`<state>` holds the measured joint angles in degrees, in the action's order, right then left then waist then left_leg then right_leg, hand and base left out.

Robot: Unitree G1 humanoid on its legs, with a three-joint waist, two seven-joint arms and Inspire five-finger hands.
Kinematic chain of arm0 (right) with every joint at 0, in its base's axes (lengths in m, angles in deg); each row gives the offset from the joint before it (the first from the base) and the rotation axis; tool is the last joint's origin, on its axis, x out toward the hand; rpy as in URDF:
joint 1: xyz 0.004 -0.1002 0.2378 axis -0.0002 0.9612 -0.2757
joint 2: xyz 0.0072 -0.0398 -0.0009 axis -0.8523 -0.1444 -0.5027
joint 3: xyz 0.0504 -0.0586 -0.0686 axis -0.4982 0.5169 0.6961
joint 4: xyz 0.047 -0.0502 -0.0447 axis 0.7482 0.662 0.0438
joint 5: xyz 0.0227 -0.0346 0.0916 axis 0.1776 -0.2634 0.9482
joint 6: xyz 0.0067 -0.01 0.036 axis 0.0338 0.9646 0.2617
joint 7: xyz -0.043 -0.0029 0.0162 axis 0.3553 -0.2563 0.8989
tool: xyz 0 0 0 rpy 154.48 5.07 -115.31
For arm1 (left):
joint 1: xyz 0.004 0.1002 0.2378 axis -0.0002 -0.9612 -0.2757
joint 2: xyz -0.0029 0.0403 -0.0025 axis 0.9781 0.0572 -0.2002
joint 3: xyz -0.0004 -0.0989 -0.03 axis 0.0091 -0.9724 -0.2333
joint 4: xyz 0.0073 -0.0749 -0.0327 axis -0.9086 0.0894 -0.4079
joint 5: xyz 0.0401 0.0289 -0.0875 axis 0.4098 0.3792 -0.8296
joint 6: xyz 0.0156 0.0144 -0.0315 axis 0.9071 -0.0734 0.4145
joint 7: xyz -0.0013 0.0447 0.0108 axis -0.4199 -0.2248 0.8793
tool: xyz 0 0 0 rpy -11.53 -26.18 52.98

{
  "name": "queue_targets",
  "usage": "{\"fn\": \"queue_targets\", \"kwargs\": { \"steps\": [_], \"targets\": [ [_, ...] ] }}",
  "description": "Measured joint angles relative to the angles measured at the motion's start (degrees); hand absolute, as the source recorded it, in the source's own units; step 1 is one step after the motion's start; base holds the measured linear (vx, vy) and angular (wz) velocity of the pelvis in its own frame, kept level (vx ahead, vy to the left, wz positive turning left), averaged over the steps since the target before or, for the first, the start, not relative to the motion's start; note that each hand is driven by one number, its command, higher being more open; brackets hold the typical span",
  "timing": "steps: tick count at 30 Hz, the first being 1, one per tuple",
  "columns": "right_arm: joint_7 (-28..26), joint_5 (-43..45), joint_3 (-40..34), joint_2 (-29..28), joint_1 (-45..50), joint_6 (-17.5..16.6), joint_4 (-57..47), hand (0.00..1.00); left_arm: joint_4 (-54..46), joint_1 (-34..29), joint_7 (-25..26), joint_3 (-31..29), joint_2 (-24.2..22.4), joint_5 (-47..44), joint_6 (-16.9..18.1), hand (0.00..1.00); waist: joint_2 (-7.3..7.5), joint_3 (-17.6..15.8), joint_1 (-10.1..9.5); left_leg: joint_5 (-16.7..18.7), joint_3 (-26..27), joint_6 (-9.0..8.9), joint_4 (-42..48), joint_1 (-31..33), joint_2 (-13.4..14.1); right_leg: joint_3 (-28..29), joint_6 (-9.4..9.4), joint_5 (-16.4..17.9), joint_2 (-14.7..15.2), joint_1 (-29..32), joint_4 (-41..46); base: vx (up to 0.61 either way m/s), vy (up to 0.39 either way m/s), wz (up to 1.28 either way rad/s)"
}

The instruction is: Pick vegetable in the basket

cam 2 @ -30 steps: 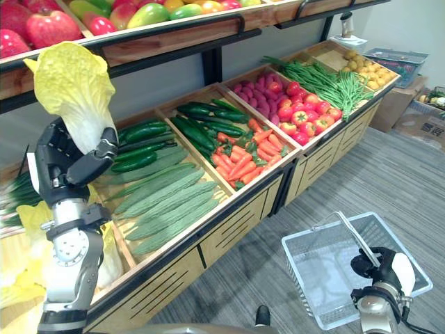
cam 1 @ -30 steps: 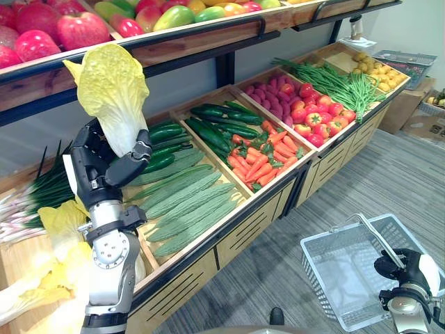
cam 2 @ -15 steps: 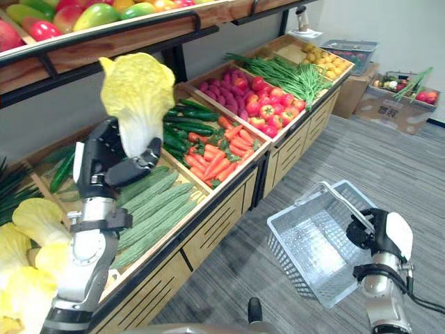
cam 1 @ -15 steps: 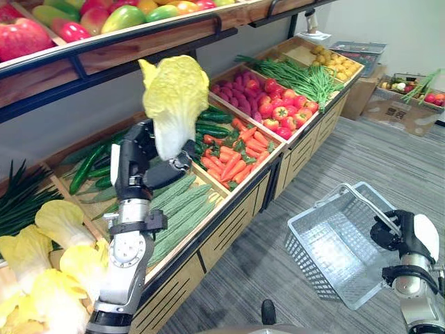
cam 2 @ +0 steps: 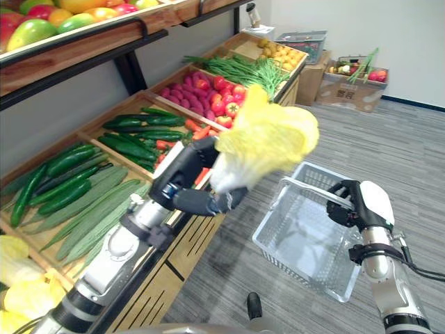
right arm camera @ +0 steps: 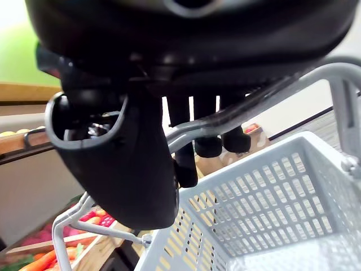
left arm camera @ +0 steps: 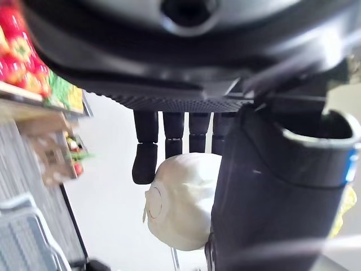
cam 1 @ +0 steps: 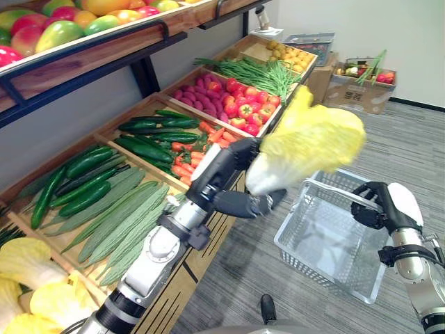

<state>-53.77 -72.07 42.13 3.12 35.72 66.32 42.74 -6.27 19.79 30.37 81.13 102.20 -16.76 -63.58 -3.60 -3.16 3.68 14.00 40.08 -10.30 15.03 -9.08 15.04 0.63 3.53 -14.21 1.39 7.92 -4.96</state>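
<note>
My left hand [cam 1: 226, 174] curls round the white stem end of the cabbage [cam 1: 313, 142], whose leafy head is above the basket [cam 1: 316, 268], by its rim. Right hand [cam 1: 386, 209] clamps the handle [cam 1: 334, 189]. I judge the cabbage light and bulky, its leaves soft and tearable, so hold the firm stem.

The cabbage [cam 1: 313, 139] has crinkled, matt yellow leaves and a smooth, waxy pale base, set against the dark matt plastic of the left hand [cam 1: 240, 203]. The basket [cam 1: 334, 275] is perforated grey mesh with a smooth handle [right arm camera: 225, 121]. The right hand [cam 1: 375, 209] on it wears a glossy white cover [cam 1: 405, 202]. Beside the basket the stand [cam 1: 208, 243] is pale matt wood, and under it lies ribbed grey carpet [cam 1: 403, 139].
</note>
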Motion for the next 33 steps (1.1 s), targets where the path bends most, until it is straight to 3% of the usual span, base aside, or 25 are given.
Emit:
{"fn": "queue_targets", "kwargs": {
  "steps": [12,18,33],
  "targets": [
    [-5.4,0.1,11.1,6.4,-5.1,-6.9,-4.7,0.0,1.1,2.4,-7.1,10.4,1.2,-0.8,1.8,0.0,-0.36,0.1,1.3,-0.3,5.3,-0.98,-2.4,-3.0,-0.7,4.2,-0.51,-0.8,-1.6,1.1,0.1,0.02,0.032,-0.21],
    [-8.6,2.3,14.0,8.1,-6.1,-7.2,-4.7,0.0,2.5,2.8,-9.3,15.5,3.9,-0.9,1.8,0.0,-0.49,0.1,2.19,-0.4,6.7,-0.97,-3.2,-4.1,-1.8,5.4,-0.15,-0.5,-1.4,1.4,1.1,-0.01,0.039,-0.11],
    [-10.7,6.9,17.7,11.0,-6.9,-5.8,-2.0,0.0,2.5,2.8,-14.8,20.0,5.9,-2.0,5.5,0.0,-0.62,0.1,2.83,-1.5,6.4,-0.54,-4.8,-3.7,-3.6,1.5,-0.31,2.3,1.2,5.0,7.5,-0.03,0.003,0.03]
  ]
}}
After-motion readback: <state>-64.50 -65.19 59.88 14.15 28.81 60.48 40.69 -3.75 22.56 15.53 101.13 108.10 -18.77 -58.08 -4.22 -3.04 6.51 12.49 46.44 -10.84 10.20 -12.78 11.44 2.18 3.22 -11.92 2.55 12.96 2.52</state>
